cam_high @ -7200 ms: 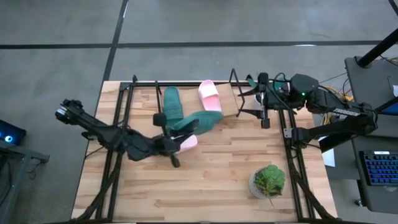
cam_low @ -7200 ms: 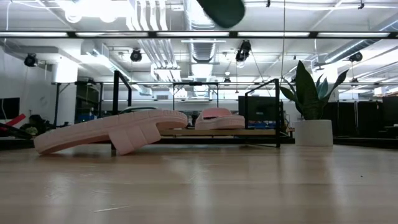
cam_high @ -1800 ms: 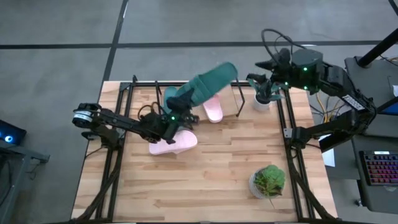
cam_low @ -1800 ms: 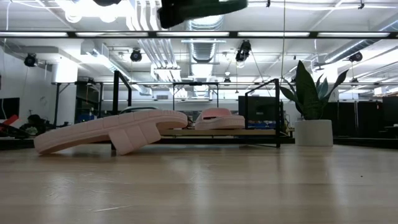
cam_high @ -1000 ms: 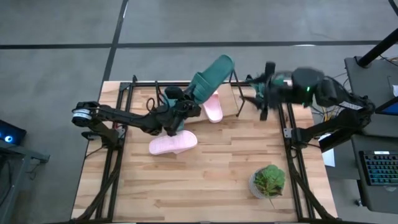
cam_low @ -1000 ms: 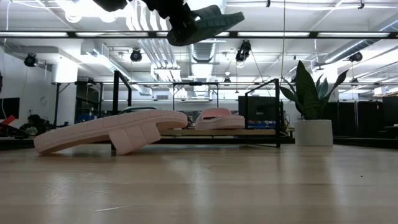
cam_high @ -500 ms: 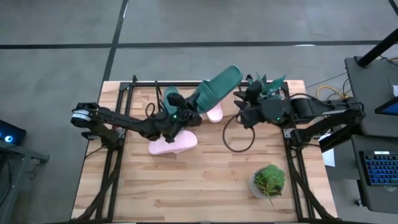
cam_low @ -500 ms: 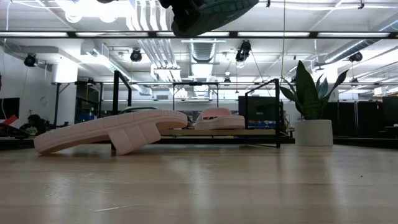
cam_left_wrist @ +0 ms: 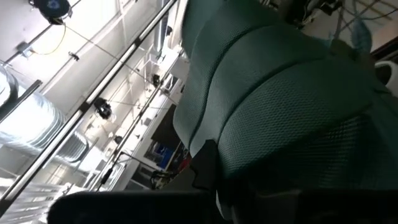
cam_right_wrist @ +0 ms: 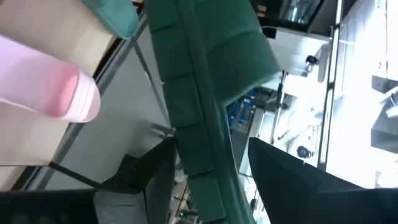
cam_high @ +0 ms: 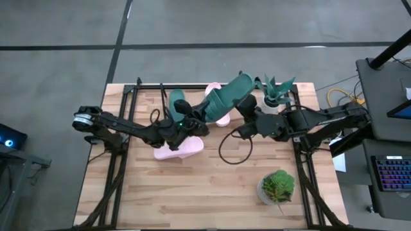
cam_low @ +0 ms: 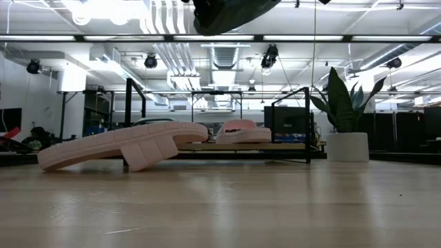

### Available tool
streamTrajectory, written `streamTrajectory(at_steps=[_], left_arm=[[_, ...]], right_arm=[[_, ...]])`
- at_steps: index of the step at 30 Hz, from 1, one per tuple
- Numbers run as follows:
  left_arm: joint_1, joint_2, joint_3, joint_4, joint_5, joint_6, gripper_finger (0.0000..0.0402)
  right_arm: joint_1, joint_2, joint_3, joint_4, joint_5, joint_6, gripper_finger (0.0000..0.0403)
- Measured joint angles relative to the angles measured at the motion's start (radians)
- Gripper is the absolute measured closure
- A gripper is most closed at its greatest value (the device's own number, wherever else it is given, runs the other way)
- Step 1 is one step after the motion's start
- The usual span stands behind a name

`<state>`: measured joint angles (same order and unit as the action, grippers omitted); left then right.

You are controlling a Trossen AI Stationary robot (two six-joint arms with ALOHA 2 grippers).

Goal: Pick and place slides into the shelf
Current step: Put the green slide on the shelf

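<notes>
Holding the raised teal slide [cam_high: 230, 96] clamped in the left gripper [cam_high: 192, 122], the handover needs the right gripper [cam_right_wrist: 208, 165], fingers wide astride its sole edge, to close firmly before release.

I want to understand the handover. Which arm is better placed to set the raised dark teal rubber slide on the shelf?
Right. Its open gripper already straddles the teal slide beside the shelf; the left gripper only holds its other end.
</notes>
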<state>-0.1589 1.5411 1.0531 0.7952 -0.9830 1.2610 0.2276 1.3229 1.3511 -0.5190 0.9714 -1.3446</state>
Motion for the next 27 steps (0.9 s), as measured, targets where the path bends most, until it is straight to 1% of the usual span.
streamTrajectory(at_steps=[7,10,13,16,17,19,22,24,27], left_arm=[[-0.044,-0.004,0.000,-0.006,0.037,0.001,0.0402],[-0.053,-0.004,0.000,-0.005,0.055,0.001,0.0401],[-0.054,-0.005,0.000,0.000,0.055,0.001,0.0402],[-0.055,-0.007,0.000,0.001,0.059,0.004,0.0399],[-0.059,-0.008,0.000,0.001,0.064,0.006,0.0394],[-0.070,-0.009,0.000,-0.006,0.076,0.008,0.0377],[-0.098,-0.041,0.000,-0.061,0.109,-0.022,0.0338],[-0.118,-0.076,0.000,-0.133,0.147,-0.092,0.0307],[-0.144,-0.152,-0.003,-0.288,0.231,-0.247,0.0261]], right_arm=[[-0.001,0.001,0.001,-0.001,0.027,0.031,0.0216],[-0.001,0.004,0.001,0.000,0.028,0.039,0.0231],[-0.001,0.005,0.001,-0.002,0.027,0.074,0.0276],[-0.001,0.004,0.000,-0.017,0.027,0.099,0.0345],[-0.001,0.002,0.000,-0.017,0.023,0.106,0.0349],[-0.007,-0.011,0.000,-0.021,0.001,0.133,0.0349],[-0.027,-0.045,-0.007,-0.031,-0.109,0.189,0.0349],[-0.042,-0.077,-0.024,-0.031,-0.183,0.217,0.0349],[-0.073,-0.137,-0.058,-0.013,-0.287,0.229,0.0349]])
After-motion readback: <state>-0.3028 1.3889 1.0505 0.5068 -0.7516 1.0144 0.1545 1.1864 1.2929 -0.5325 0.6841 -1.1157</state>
